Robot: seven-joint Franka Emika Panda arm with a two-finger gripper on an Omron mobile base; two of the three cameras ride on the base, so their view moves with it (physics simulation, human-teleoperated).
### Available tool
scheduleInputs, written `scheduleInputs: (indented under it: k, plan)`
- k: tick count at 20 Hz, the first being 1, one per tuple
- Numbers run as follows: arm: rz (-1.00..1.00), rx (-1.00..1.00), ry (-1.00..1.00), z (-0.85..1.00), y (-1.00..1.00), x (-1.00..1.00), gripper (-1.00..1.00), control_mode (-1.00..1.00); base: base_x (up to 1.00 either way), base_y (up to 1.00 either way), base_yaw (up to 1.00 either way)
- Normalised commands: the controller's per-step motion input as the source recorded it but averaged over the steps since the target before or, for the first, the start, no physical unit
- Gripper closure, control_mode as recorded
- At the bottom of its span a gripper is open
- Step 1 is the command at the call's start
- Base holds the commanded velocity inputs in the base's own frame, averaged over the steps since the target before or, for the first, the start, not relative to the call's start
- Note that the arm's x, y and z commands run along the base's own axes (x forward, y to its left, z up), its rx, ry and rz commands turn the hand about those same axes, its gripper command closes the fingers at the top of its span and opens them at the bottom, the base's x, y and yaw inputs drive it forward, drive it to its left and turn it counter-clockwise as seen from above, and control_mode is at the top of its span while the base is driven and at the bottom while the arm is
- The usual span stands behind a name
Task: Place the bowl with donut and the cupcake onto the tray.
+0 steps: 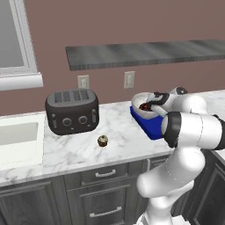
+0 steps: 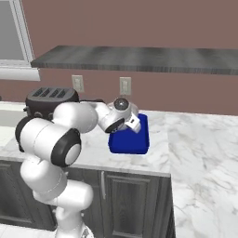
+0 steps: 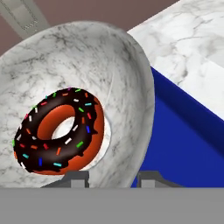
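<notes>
The jaws are pinching the rim of the bowl (image 3: 87, 57), which is holding the donut (image 3: 59, 131), above the tray (image 3: 183, 148). The cupcake (image 1: 102, 140) is sitting on the table (image 1: 118, 136).

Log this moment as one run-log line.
gripper: shut on bowl rim | donut: in bowl | bowl: over tray | cupcake: on counter, not yet moved

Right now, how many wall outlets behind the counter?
2. One white rectangular outlet plate on the brown wall just above the dark grey four-slot toaster; the other to its right, above the blue tray. More may be hidden behind the arm.
</notes>
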Motion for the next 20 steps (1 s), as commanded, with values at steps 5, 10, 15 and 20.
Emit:
scheduleInputs:
  k: [5,10,15,20]
  plan:
    - [0.00,0.00,0.00,-0.24,-0.23,0.16,1.00,-1.00,0.00,0.00,0.00]
    - [0.00,0.00,-0.02,-0.19,-0.26,0.19,1.00,-1.00,0.00,0.00,0.00]
    - [0.00,0.00,0.00,-0.08,-0.06,0.04,-1.00,-1.00,0.00,0.00,0.00]
    - [0.00,0.00,0.00,0.02,0.00,0.00,-1.00,-1.00,0.00,0.00,0.00]
